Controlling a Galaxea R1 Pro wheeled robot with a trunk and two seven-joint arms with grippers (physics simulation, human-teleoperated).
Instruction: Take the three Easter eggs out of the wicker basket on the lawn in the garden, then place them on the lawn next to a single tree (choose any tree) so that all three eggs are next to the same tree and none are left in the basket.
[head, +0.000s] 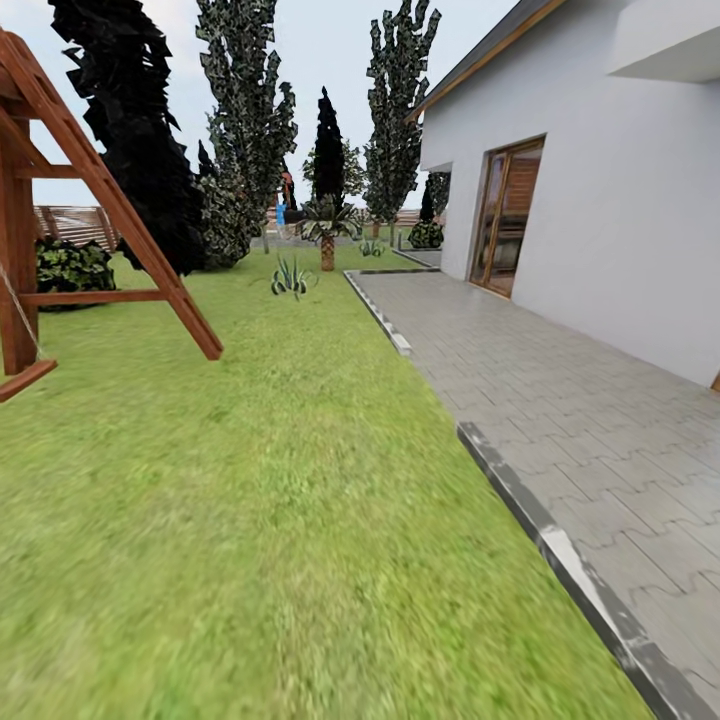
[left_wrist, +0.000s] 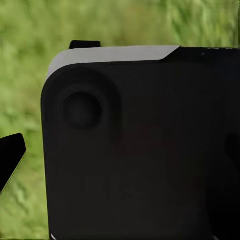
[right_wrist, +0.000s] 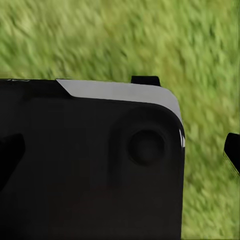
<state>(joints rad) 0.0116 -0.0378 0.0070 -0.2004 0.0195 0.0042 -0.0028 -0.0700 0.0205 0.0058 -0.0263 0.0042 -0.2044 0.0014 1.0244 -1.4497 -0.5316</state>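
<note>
**Left wrist view: robot in transit over grass, eggs and basket not yet located**

Left wrist view: a black housing with a pale grey top edge (left_wrist: 115, 53) blocks most of the frame; one dark fingertip (left_wrist: 11, 155) pokes in at the edge. Whether the left hand is apart or together cannot be told. Blurred grass beneath.

Right wrist view: a matching black housing (right_wrist: 90, 165), a dark fingertip (right_wrist: 233, 150) at the edge, blurred grass. State of the right hand likewise cannot be told.

Head view: the lawn (head: 250, 520) runs forward, bordered at right by a grey kerb (head: 560, 550) and a paved path (head: 600, 400) along a white house (head: 600, 200) with a wooden-framed door (head: 508, 215). At left, a red-brown wooden swing frame (head: 90, 190). Farther off: dark conifers (head: 130, 130), a short palm (head: 327, 225), a spiky plant (head: 290, 275), a slatted fence (head: 70, 222).

Judged step: travelling in search of the wicker basket. Next move calls for driving on across the lawn and turning the head until the basket comes into sight.
</note>
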